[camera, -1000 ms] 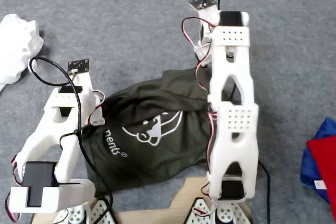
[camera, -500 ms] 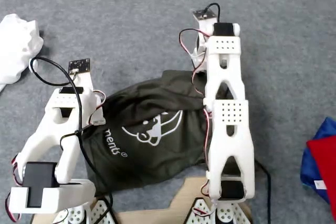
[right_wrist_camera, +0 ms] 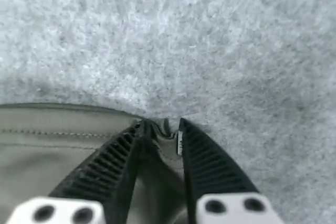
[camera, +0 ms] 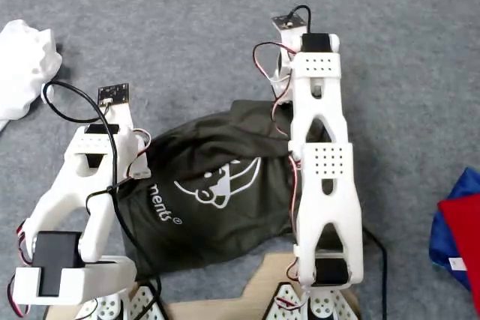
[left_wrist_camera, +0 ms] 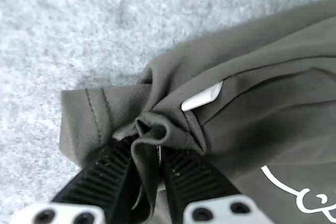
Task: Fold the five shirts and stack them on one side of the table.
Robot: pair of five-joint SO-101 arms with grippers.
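Note:
A dark olive shirt [camera: 217, 192] with a white print lies crumpled on the grey table between the two arms. At its left edge, my left gripper [left_wrist_camera: 148, 142] is shut on a bunched fold of the shirt [left_wrist_camera: 252, 98], close to a small white label [left_wrist_camera: 202, 97]. My right gripper [right_wrist_camera: 160, 128] is closing on the hemmed edge of the shirt [right_wrist_camera: 52, 129] at its far right corner, low on the table. The right arm [camera: 322, 148] stretches over the shirt's right side and hides part of it.
A crumpled white shirt [camera: 22, 65] lies at the far left edge. Blue and red shirts [camera: 459, 230] sit at the right edge. Open grey table [camera: 187, 28] lies beyond the dark shirt. Cables hang from both arms.
The right arm has lowered its gripper to the shirt's corner. The left arm has kept still.

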